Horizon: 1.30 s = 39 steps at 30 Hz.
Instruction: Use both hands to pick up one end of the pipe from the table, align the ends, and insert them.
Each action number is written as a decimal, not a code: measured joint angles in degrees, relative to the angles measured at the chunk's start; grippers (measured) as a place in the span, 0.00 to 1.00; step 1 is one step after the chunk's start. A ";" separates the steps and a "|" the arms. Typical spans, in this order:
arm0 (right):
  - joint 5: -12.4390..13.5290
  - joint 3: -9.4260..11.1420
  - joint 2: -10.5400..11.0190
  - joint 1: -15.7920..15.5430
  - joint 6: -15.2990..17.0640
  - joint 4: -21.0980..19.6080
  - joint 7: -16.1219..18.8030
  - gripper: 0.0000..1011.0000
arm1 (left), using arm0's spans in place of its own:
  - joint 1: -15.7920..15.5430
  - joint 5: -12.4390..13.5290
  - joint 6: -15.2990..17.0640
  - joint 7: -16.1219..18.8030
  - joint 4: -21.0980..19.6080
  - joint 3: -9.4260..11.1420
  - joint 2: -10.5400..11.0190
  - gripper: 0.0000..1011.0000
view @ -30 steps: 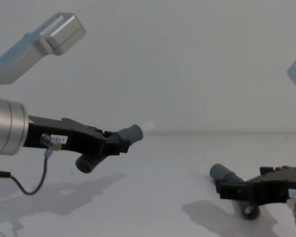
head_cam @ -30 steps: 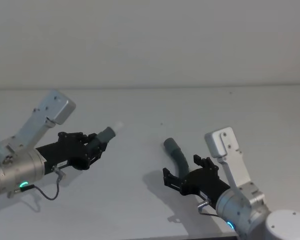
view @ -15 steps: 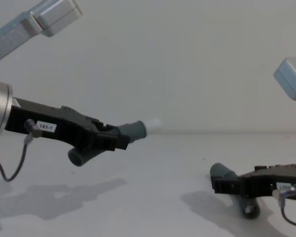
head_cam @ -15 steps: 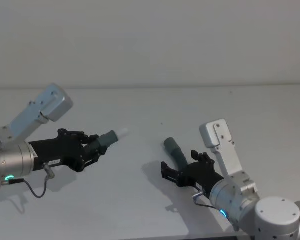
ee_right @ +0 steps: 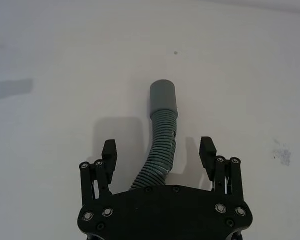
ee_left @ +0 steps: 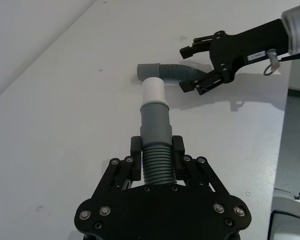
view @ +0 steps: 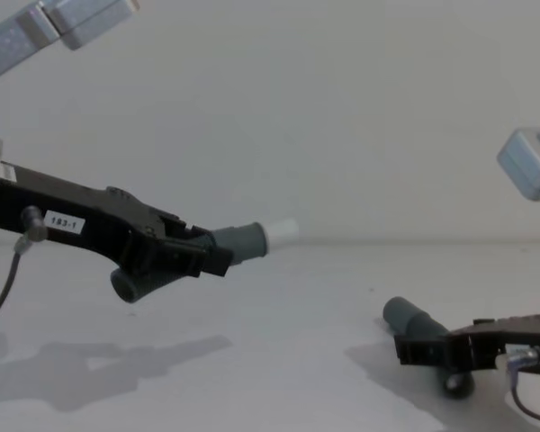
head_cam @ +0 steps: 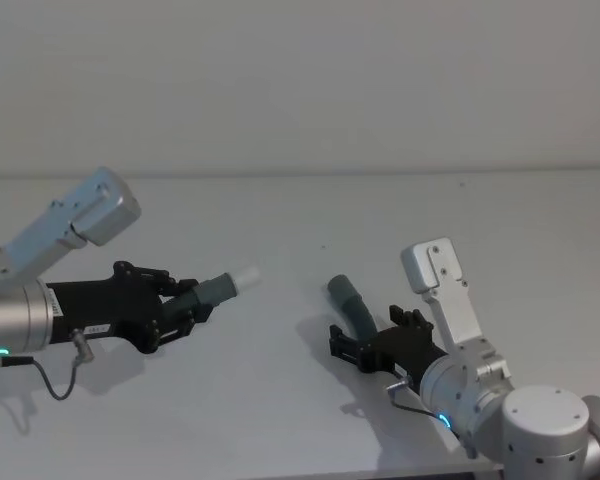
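My left gripper (head_cam: 180, 305) is shut on one ribbed grey pipe piece (head_cam: 215, 290) and holds it above the table (head_cam: 280, 400). Its white plug tip (head_cam: 245, 275) points to the right, toward the other piece. In the left wrist view the fingers (ee_left: 135, 145) clamp the ribbed part, with the white tip (ee_left: 152, 90) ahead of them. The second pipe piece (head_cam: 352, 303) lies on the table, its smooth grey cuff (ee_right: 163, 97) pointing away from my right gripper (ee_right: 158, 146). That gripper is open, straddling the ribbed body with a gap on each side. In the chest view it (view: 414, 346) sits low at the table.
The white table runs back to a plain wall of nearly the same tone. A small dark speck (ee_right: 175, 52) marks the surface beyond the cuff. A thin cable (head_cam: 55, 380) hangs under the left arm.
The left arm has swung the held piece so its white tip points more level and further right. The right gripper has settled slightly lower around the lying piece and stays open.
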 joint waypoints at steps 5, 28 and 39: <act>-0.37 0.11 -0.72 0.44 0.61 1.06 -0.57 0.99 | -0.07 -0.34 0.00 -0.30 -0.18 0.33 0.36 0.32; -1.77 0.96 -3.81 3.00 1.72 5.67 -2.39 0.53 | -0.20 -1.48 -0.37 0.26 0.75 1.66 0.19 0.32; -2.09 1.45 -4.07 3.51 1.72 6.68 -2.11 0.26 | -0.76 -1.66 -0.46 1.05 1.96 2.39 -0.18 0.32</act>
